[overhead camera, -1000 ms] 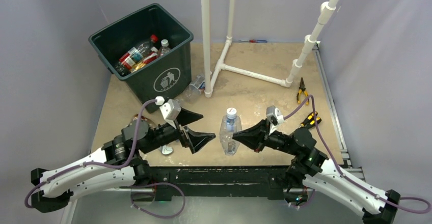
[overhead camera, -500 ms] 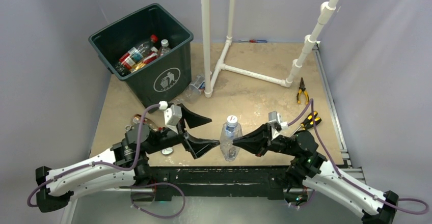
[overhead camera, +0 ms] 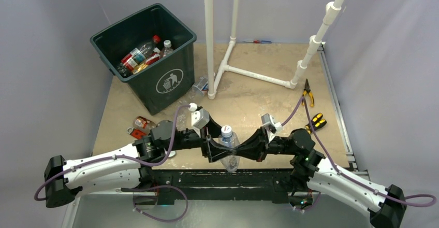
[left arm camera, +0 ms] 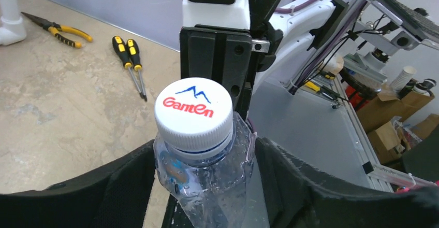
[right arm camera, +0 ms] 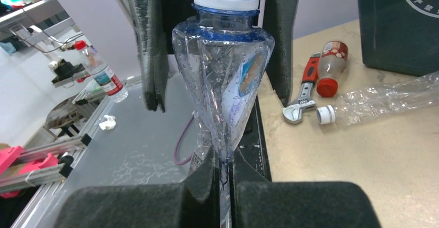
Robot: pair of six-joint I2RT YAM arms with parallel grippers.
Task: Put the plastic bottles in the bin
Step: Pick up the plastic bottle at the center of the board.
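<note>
The handover is happening at 6 o'clock on the table, by the near edge. The right gripper is clamped tight on the lower body of a clear bottle, squashing it flat between the pads. The left gripper has its fingers either side of the bottle's shoulder, just under the white cap. They sit close against the plastic, but I can't tell whether they are pressing yet.

To my eye, the left fingers should finish closing up high, where the neck is stiff. The thin, crumpled wall lower down looks likely to fold or slip. The right should let go only once that hold is firm. Then the left arm has a clear swing to the bin at 10 o'clock, which already holds several bottles.

A second ago the left jaws stood wide open and well clear, at 9 o'clock of the bottle. Half a second ago one fingertip had reached it. Now they straddle it and have narrowed. The bottle itself has been carried slightly toward the near edge, with the right grip unchanged.
</note>
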